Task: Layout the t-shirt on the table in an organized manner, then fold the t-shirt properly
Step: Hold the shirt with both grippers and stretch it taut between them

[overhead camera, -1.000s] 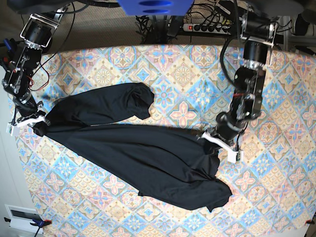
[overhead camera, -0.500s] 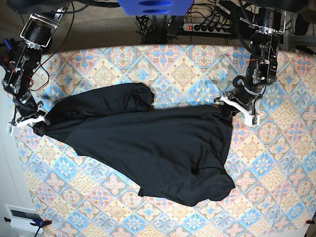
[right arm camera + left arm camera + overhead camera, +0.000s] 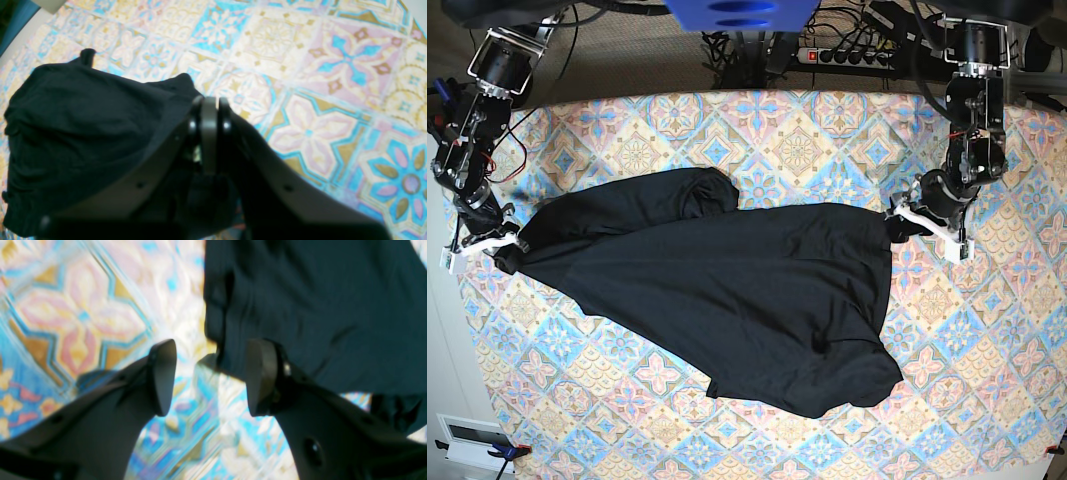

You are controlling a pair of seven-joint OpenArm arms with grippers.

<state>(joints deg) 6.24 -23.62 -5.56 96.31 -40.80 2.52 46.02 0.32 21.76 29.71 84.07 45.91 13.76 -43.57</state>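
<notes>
You've got the shirt stretched across the middle of the table, which makes sense since pulling it from both ends is how you get the bunching out. Your right gripper is clamped tight, and dark fabric bunches right up against it in the wrist view, so I'd say it's pinching the shirt's edge near the table's side to anchor that end. Your left gripper has its jaws about half open; the cloth corner sits just past one pad and nothing is pinched between them, so that end looks let go at full stretch. The shirt's not laid out, though: there's a rolled lump up top, probably a sleeve, and the bottom hem is skewed and folded under. My guess is you're mid-layout, with folding a way off.
</notes>
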